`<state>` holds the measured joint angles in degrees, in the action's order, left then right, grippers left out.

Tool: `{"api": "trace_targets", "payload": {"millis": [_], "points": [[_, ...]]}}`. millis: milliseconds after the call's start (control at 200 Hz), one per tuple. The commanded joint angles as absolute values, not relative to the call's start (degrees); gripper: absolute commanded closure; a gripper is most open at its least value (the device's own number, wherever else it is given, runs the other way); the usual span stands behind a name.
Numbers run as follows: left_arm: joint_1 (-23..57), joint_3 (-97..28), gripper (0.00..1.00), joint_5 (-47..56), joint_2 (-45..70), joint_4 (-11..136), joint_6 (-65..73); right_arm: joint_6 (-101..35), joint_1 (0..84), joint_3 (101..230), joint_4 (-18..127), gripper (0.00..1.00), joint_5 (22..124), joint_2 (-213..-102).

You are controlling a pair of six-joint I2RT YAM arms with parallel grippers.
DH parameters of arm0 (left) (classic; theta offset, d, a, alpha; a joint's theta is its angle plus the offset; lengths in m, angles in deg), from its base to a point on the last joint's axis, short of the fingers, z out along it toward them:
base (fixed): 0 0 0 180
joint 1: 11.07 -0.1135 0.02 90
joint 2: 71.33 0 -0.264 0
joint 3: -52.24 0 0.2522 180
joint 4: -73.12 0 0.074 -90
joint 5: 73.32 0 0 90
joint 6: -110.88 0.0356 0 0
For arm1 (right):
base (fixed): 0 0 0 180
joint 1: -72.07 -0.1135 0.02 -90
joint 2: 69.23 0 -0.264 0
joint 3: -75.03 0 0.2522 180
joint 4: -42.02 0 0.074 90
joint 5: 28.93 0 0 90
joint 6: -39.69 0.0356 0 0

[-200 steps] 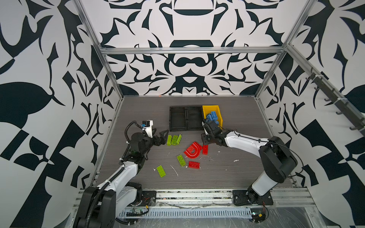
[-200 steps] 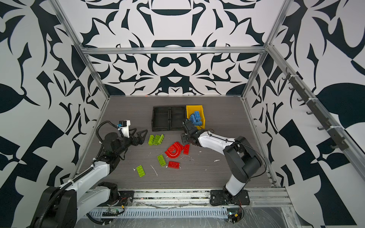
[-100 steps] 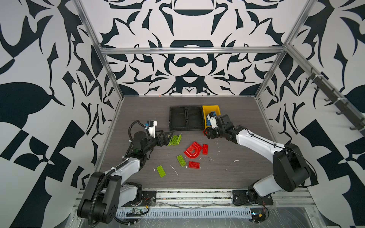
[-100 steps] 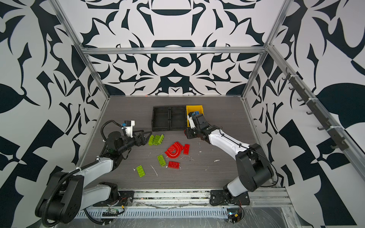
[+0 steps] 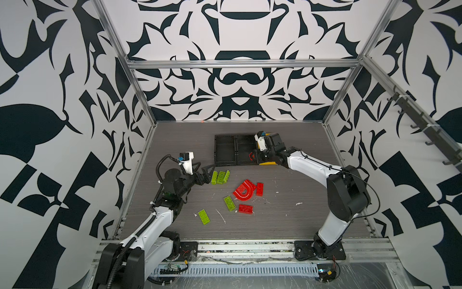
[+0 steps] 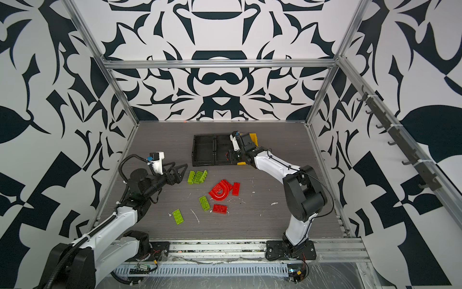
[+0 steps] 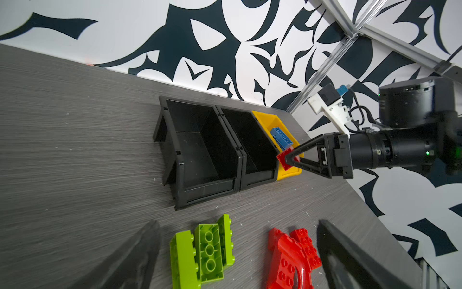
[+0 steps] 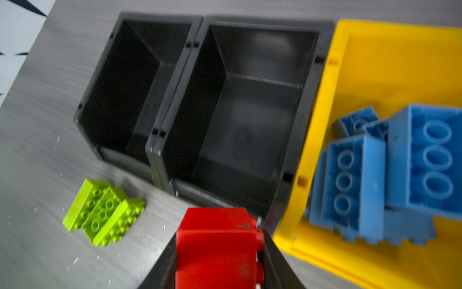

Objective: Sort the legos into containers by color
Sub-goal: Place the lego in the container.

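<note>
My right gripper [image 5: 253,157] is shut on a red lego [image 8: 217,247] and holds it above the front rim of the right-hand black container [image 8: 310,105], next to the yellow container [image 8: 325,140]. Several blue legos [image 8: 355,180] lie in the yellow one. Both black containers look empty; the left one [image 5: 216,150] stands beside the right. My left gripper [image 5: 210,174] is open just left of a cluster of three lime green legos [image 5: 220,177], not touching them. A red arch [image 5: 243,192] lies mid-table.
Loose on the table are a red brick [image 5: 259,189] beside the arch, another red brick [image 5: 245,208], and two green bricks [image 5: 229,203] [image 5: 204,216]. Patterned walls close in the left, back and right sides. White scuffs mark the grey table top.
My right gripper has carried the red lego to the bins' front edge. My left gripper has stayed beside the green cluster.
</note>
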<state>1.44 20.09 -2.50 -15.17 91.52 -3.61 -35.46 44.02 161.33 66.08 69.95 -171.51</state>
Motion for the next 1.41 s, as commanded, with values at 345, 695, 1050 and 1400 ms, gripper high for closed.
{"api": "trace_targets", "payload": {"millis": [345, 695, 1050, 1400], "points": [[1.5, 19.8, 0.01, -2.6, -12.8, 90.2, -2.5, -36.7, 43.7, 177.0, 70.2, 0.54, 66.5, -182.3], [1.5, 19.8, 0.01, -2.8, -12.5, 90.2, -2.4, -37.6, 42.4, 178.2, 71.0, 0.47, 65.5, -183.4], [1.5, 19.8, 0.01, -2.7, -13.2, 90.2, -2.3, -39.3, 40.1, 176.3, 73.3, 0.41, 62.7, -178.4], [1.5, 20.0, 0.01, -1.7, -13.7, 89.9, -2.2, -41.9, 34.4, 162.5, 74.8, 0.41, 61.7, -166.5]]}}
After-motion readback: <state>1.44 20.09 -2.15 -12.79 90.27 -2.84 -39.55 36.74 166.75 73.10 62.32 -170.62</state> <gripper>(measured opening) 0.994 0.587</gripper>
